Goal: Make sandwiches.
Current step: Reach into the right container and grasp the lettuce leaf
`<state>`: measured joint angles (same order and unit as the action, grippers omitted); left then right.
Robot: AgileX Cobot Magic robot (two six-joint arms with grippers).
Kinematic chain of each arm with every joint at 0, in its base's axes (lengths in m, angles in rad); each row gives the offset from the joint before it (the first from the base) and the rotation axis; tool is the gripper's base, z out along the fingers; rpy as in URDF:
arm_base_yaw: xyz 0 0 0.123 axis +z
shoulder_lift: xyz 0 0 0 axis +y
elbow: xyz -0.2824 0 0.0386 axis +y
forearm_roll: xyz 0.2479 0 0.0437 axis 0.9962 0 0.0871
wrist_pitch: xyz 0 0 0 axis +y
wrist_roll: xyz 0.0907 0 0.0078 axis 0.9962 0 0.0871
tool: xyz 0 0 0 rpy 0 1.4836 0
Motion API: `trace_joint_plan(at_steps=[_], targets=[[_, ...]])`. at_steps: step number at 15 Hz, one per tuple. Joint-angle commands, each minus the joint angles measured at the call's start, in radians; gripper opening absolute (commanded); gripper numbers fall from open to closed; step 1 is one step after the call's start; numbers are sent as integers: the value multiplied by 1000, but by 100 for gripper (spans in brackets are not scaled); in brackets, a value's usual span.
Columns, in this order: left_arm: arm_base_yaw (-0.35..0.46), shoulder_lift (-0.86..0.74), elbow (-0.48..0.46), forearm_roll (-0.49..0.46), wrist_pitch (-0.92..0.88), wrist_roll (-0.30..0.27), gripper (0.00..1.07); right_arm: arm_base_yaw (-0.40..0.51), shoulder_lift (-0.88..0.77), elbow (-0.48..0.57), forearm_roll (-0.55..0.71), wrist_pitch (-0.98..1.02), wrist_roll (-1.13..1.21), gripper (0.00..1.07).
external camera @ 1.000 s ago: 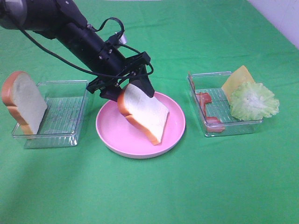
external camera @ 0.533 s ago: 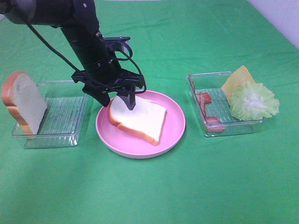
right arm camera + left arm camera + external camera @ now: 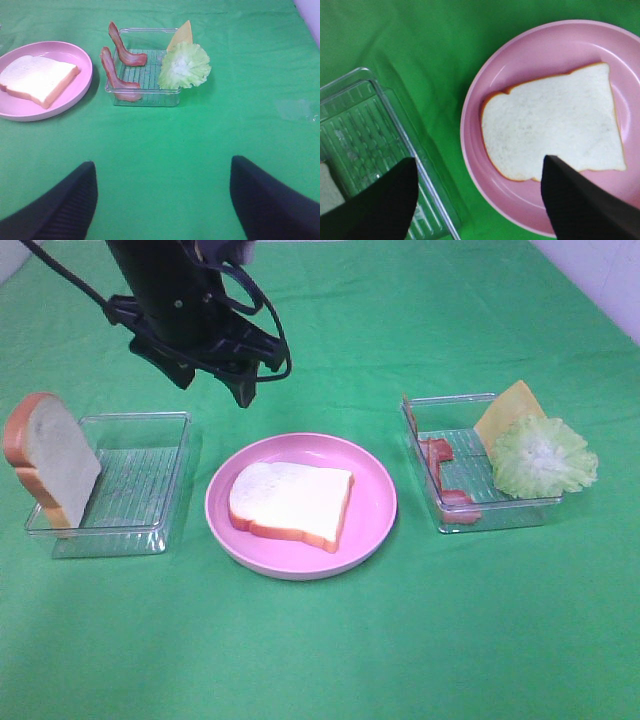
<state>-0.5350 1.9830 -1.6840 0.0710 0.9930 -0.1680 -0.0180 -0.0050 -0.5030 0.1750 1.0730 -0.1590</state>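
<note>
One bread slice [image 3: 290, 502] lies flat on the round pink plate [image 3: 375, 525]. A second bread slice [image 3: 50, 455] leans upright on the end of the left clear tray [image 3: 140, 480]. My left gripper [image 3: 215, 388] is open and empty, raised above and behind the plate's left side. In the left wrist view it [image 3: 479, 165] hangs beside the bread [image 3: 555, 125]. Bacon strips [image 3: 438, 465], a cheese slice [image 3: 505, 410] and lettuce [image 3: 543, 455] sit in the right tray [image 3: 500, 515]. My right gripper [image 3: 162, 165] is open and empty, well short of that tray [image 3: 145, 97].
A green cloth [image 3: 320, 640] covers the table. In the right wrist view the bacon [image 3: 117, 75], lettuce [image 3: 184, 65] and cheese [image 3: 184, 32] stand in the tray, with the plate [image 3: 75, 95] beside it. A white wall edge [image 3: 610, 280] lies at the far right.
My left gripper let go of the bread slice, which now lies flat on the plate. The gripper rose and moved back to the left, open.
</note>
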Motion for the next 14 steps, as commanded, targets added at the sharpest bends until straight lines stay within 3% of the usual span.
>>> trace_joint_plan(at_steps=[1, 4, 8, 12, 14], targets=[[-5, -84, 0, 8, 141, -7, 67, -5, -16, 0, 3, -6, -9, 71], [-5, -189, 0, 69, 294, -13, 67, -5, -16, 0, 3, -6, -9, 71], [-5, -385, 38, -7, 292, -12, 67, -5, -16, 0, 3, -6, -9, 71], [-5, -641, 236, -8, 292, -18, 67, -5, -16, 0, 3, -6, -9, 71], [-5, -754, 346, -8, 292, -51, 67, -5, -16, 0, 3, -6, -9, 71]])
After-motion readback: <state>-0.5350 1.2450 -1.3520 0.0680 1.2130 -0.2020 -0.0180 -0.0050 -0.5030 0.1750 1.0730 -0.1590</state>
